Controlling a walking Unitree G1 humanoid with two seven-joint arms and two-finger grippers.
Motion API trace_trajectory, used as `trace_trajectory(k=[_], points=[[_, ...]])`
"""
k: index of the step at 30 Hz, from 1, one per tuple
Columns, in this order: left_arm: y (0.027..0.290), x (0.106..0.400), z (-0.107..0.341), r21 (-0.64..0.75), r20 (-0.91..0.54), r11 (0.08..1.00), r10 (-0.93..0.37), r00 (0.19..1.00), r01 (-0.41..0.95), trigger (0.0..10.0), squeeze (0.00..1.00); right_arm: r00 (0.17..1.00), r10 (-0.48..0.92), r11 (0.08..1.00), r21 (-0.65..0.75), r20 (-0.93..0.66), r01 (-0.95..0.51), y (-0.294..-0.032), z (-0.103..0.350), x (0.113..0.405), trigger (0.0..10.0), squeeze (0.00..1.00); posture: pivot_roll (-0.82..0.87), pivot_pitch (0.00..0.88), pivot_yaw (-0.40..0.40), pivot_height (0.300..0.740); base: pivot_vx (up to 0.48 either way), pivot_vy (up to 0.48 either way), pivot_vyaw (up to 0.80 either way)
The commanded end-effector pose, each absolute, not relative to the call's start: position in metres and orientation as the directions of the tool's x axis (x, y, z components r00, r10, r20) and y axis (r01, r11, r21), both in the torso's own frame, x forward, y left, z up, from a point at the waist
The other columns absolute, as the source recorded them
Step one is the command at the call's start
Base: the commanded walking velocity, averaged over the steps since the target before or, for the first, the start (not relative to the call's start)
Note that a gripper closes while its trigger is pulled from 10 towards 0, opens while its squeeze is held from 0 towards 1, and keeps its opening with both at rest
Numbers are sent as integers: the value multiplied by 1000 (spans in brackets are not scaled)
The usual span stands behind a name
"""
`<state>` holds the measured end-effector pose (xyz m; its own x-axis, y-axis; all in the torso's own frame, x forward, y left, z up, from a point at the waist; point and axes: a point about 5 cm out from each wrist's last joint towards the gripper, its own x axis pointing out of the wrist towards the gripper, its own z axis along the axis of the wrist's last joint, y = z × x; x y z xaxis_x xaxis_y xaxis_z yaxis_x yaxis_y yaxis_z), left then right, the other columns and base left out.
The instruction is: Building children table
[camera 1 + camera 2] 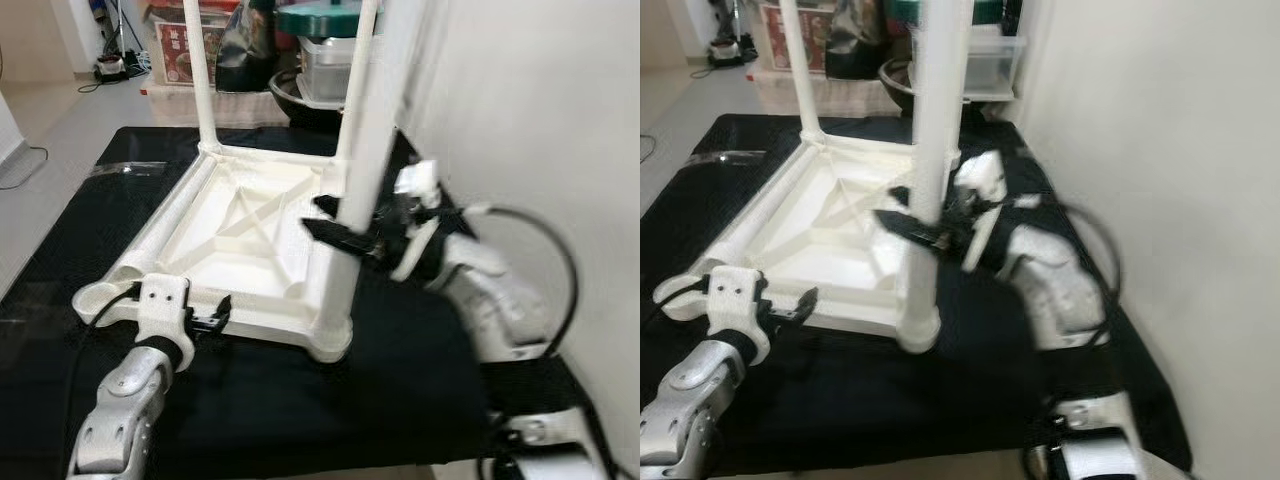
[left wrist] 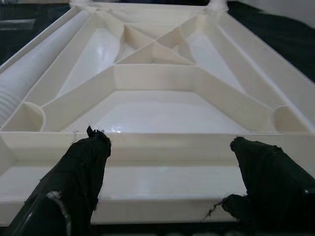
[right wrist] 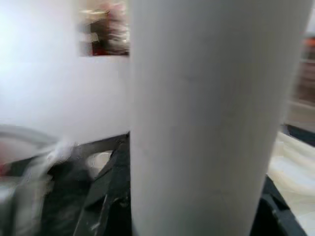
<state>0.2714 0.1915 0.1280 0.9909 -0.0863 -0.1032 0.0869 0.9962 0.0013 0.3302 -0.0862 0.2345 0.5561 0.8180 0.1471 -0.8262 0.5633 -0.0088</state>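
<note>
1. One white plastic tabletop (image 1: 245, 235) lies upside down, ribbed underside up, centre of frame on a black mat (image 1: 300, 400).
2. Legs counted: three upright in corner sockets. Near leg (image 1: 350, 200) at the near right corner, far left leg (image 1: 203, 75) and far right leg (image 1: 358, 70) in the upper middle of frame. A fourth leg (image 1: 165, 225) lies flat along the tabletop's left edge.
3. The near left socket (image 1: 95, 298) holds no leg.
4. Right gripper (image 1: 340, 232), centre right: its two black fingers sit on either side of the near leg at mid-height, clamped on it. In the right wrist view the leg is pressed close to the camera.
5. Left gripper (image 2: 167, 177), lower left: fingers (image 2: 83, 162) spread apart, tips at the tabletop's near rim and not closed on it.
6. Background, top of frame: one clear plastic bin (image 1: 325, 60), one red box (image 1: 185, 50). White wall (image 1: 540, 120) on the right.
</note>
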Motion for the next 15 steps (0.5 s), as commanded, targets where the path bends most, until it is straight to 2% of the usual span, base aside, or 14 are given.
trace_trajectory(k=[1, 4, 5, 7, 8, 9, 10, 11, 12, 13, 14, 15], points=[[188, 269, 126, -19, -103, 995, -96, 990, 95, 10000, 0, 787, 613, 790, 51, -71, -611, -91, 187, 347, 0, 0, 93, 0, -110, 740, 0, 0, 0], [188, 268, 126, -19, -103, 995, -96, 990, 95, 10000, 0, 812, 577, 816, 53, -81, -575, -93, 186, 349, 0, 0, 93, 0, -110, 740, 0, 0, 0], [188, 268, 126, -22, -102, 995, -103, 989, 101, 10000, 0, 954, 276, 960, 71, -117, -270, -126, 178, 352, 0, 0, 70, 0, -98, 740, 0, 0, 0], [188, 268, 126, -22, -102, 995, -103, 989, 101, 10000, 0, 954, 276, 960, 71, -117, -270, -126, 178, 352, 0, 0, 70, 0, -98, 740, 0, 0, 0], [188, 268, 127, -23, -102, 994, -111, 989, 109, 10000, 0, 987, -20, 996, 82, -158, 33, -161, 166, 339, 0, 0, 60, 0, -88, 740, 0, 0, 0], [189, 269, 127, -21, -105, 993, -121, 987, 120, 10000, 0, 976, -144, 980, 113, -166, 164, -176, 163, 321, 6157, 0, 42, 0, -66, 740, 0, 0, 0], [189, 270, 127, -19, -107, 992, -128, 986, 127, 10000, 0, 966, -198, 966, 135, -166, 221, -183, 163, 308, 6157, 0, 42, 0, -66, 740, 0, 0, 0], [189, 270, 127, -17, -110, 991, -134, 985, 132, 10000, 0, 993, -75, 978, 188, -90, 91, -170, 175, 305, 10000, 0, 36, 0, -60, 740, 0, 0, 0], [189, 271, 126, -16, -112, 991, -136, 984, 135, 10000, 0, 999, 17, 977, 213, -31, -11, -160, 184, 305, 10000, 0, 36, 0, -60, 740, 0, 0, 0], [189, 271, 126, -16, -112, 991, -136, 984, 135, 10000, 0, 999, 17, 977, 213, -31, -11, -160, 184, 305, 10000, 0, 36, 0, -60, 740, 0, 0, 0], [189, 271, 126, -16, -113, 990, -138, 984, 137, 10000, 0, 994, 109, 963, 244, 28, -112, -153, 193, 309, 10000, 1000, 35, 0, -57, 740, 0, 0, 0], [189, 271, 126, -16, -114, 990, -139, 984, 138, 10000, 0, 986, 151, 951, 261, 64, -163, -148, 198, 311, 10000, 1000, 35, 0, -57, 740, 0, 0, 0]])
